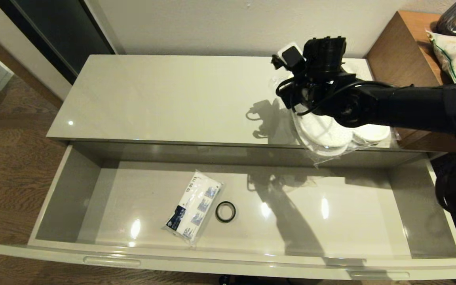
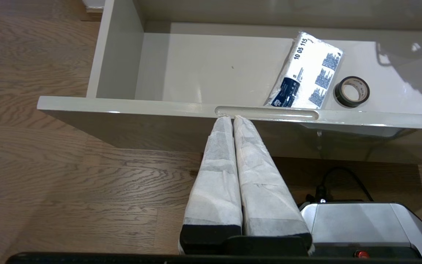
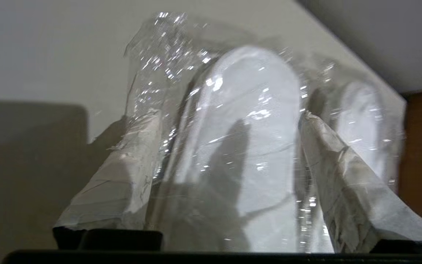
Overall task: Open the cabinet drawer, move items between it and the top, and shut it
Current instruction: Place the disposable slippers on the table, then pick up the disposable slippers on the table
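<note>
The cabinet drawer (image 1: 69,190) stands pulled fully out. On the right end of the glossy cream top (image 1: 164,99) lie the white slippers (image 1: 331,136) in clear plastic, their near end overhanging the front edge. My right arm (image 1: 390,105) reaches over them from the right. In the right wrist view my right gripper (image 3: 229,119) is open, its fingers (image 3: 328,161) straddling one wrapped slipper (image 3: 247,128) and held above the plastic. My left gripper (image 2: 232,118) is shut and empty, its tips at the left handle slot (image 2: 269,113) of the drawer front.
Inside the drawer lie a blue-and-white printed packet (image 1: 194,206) and a small black ring (image 1: 225,211) beside it. A taller brown wooden desk (image 1: 402,47) stands against the cabinet's right end. Wooden floor (image 2: 50,176) and the robot's base (image 2: 361,227) lie below the drawer front.
</note>
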